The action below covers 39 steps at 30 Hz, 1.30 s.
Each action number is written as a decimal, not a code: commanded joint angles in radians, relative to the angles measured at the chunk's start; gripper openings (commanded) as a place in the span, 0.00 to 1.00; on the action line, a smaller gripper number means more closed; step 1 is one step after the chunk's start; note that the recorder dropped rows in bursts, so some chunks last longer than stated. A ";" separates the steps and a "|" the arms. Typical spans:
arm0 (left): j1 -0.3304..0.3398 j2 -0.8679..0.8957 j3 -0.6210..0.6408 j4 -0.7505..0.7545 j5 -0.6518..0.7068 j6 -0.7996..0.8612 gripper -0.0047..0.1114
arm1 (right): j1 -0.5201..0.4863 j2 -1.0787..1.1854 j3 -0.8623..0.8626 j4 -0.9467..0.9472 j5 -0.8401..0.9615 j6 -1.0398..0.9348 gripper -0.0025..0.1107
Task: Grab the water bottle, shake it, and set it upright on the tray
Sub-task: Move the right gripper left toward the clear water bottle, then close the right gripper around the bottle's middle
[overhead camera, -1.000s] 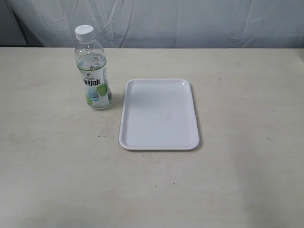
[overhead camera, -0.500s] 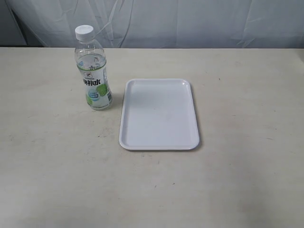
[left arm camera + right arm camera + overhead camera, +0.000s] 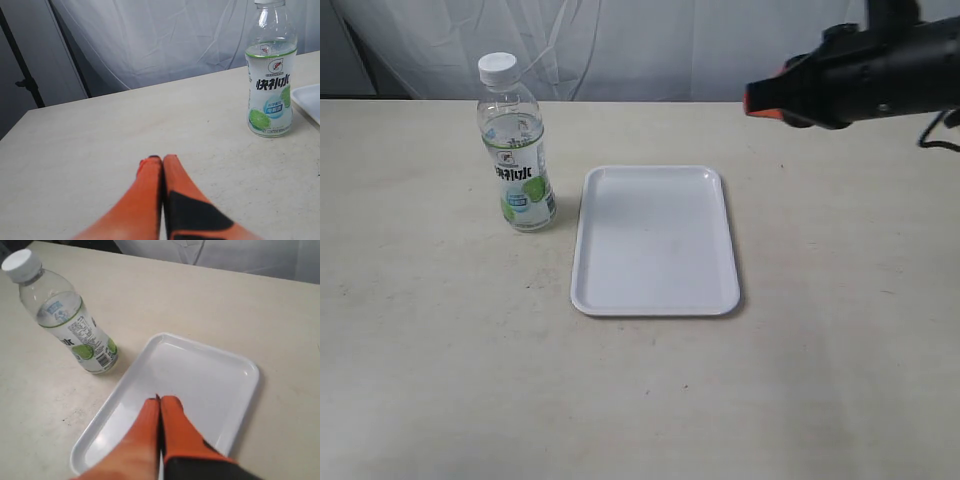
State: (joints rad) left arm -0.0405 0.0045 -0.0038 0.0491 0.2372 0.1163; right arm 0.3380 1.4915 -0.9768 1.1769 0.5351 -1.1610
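The water bottle (image 3: 517, 150) stands upright on the table just left of the white tray (image 3: 655, 300), apart from it. It shows again in the left wrist view as the bottle (image 3: 270, 75) and in the right wrist view as the bottle (image 3: 70, 320). The tray (image 3: 240, 405) lies bare. My right gripper (image 3: 752, 101) hangs high at the upper right, its orange fingers pressed together; from its own camera the right gripper (image 3: 160, 401) is shut and holds nothing, above the tray. My left gripper (image 3: 161, 160) is shut, empty, high over the table and well short of the bottle.
A pale beige table (image 3: 440, 380) carries everything. A white cloth backdrop (image 3: 670, 50) hangs behind its far edge. A dark stand (image 3: 25, 80) shows beyond the table in the left wrist view.
My right arm has come into the exterior view at the upper right; earlier no arm was visible there. The bottle and tray have not moved.
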 commanded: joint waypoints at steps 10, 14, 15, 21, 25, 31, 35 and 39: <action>0.000 -0.005 0.004 -0.003 0.002 -0.002 0.04 | 0.312 0.390 -0.297 -0.011 -0.267 -0.130 0.32; 0.000 -0.005 0.004 -0.003 0.002 -0.002 0.04 | 0.382 0.465 -0.335 -0.011 -0.402 -0.130 0.93; 0.000 -0.005 0.004 -0.003 0.002 -0.002 0.04 | 0.395 0.483 -0.347 -0.011 -0.416 -0.130 0.94; 0.000 -0.005 0.004 -0.003 0.002 -0.002 0.04 | 0.445 0.552 -0.430 -0.011 -0.405 -0.130 0.94; 0.000 -0.005 0.004 -0.003 0.002 -0.002 0.04 | 0.478 0.569 -0.444 -0.009 -0.408 -0.130 0.94; 0.000 -0.005 0.004 -0.003 0.002 -0.002 0.04 | 0.520 0.593 -0.456 -0.004 -0.484 -0.130 0.94; 0.000 -0.005 0.004 -0.003 0.002 -0.002 0.04 | 0.525 0.609 -0.493 0.003 -0.460 -0.130 0.94; 0.000 -0.005 0.004 -0.003 0.002 -0.002 0.04 | 0.534 0.640 -0.537 0.009 -0.450 -0.127 0.94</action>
State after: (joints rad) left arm -0.0405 0.0045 -0.0038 0.0491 0.2372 0.1163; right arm 0.8672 2.1150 -1.4850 1.1812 0.0791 -1.2864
